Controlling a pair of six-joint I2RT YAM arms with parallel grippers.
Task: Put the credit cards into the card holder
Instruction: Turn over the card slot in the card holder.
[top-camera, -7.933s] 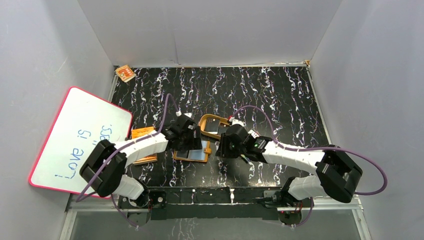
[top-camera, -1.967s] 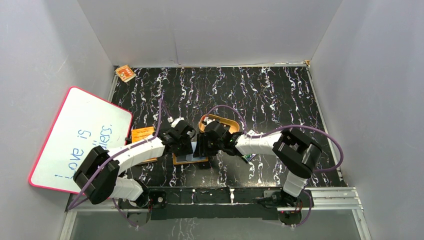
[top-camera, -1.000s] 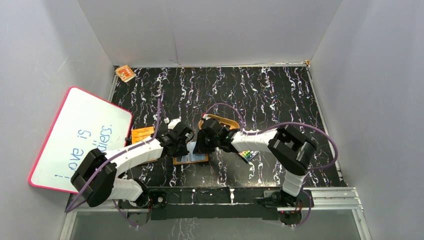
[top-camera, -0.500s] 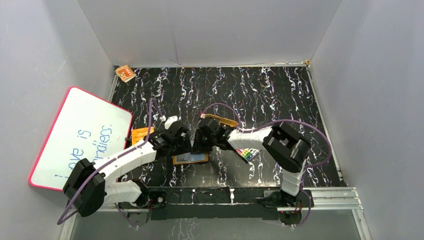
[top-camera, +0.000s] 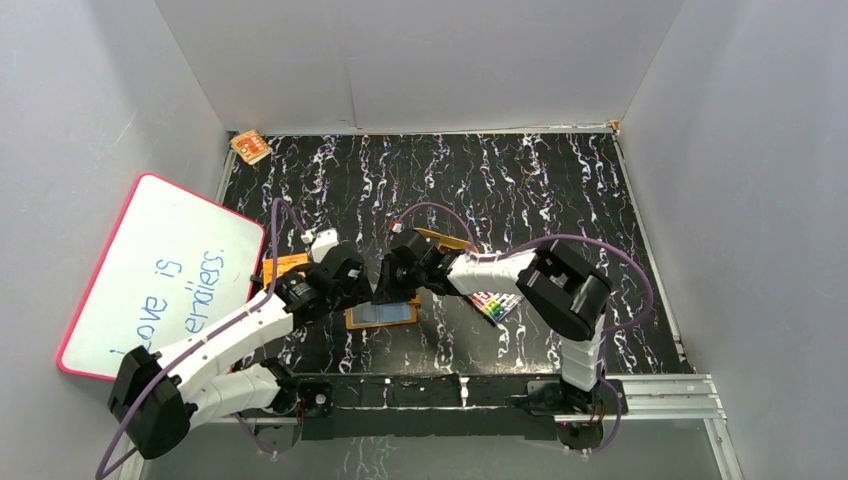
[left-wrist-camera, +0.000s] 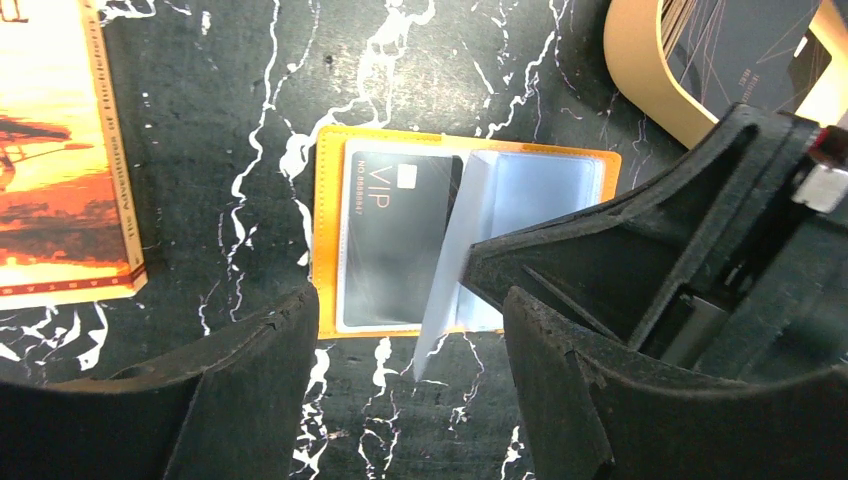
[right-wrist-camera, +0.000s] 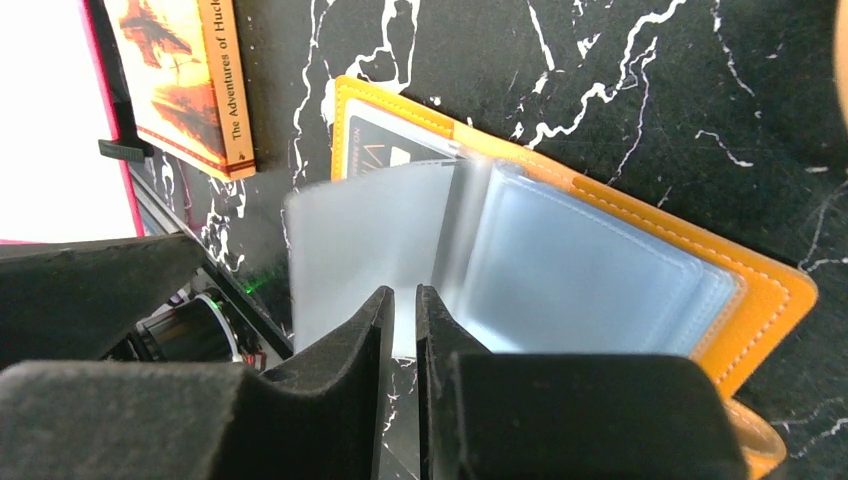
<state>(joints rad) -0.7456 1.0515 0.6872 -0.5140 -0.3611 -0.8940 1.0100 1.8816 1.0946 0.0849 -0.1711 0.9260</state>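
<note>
While the right gripper (right-wrist-camera: 402, 320) pinches a clear sleeve (right-wrist-camera: 350, 240) of the card holder (left-wrist-camera: 540, 185) open on the table (left-wrist-camera: 400, 60), the left gripper (left-wrist-camera: 405, 300) hangs released above; the thinly held sleeve may slip free and hide 1 stored credit card (left-wrist-camera: 395, 240).

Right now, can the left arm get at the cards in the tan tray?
Probably not cleanly. The right gripper, jaws shut on the clear sleeve of the card holder, sits between the open left gripper and the tan tray holding the cards.

Orange card holder (left-wrist-camera: 327, 250) open on table; black card (left-wrist-camera: 395, 240) sleeved (VIP)
</note>
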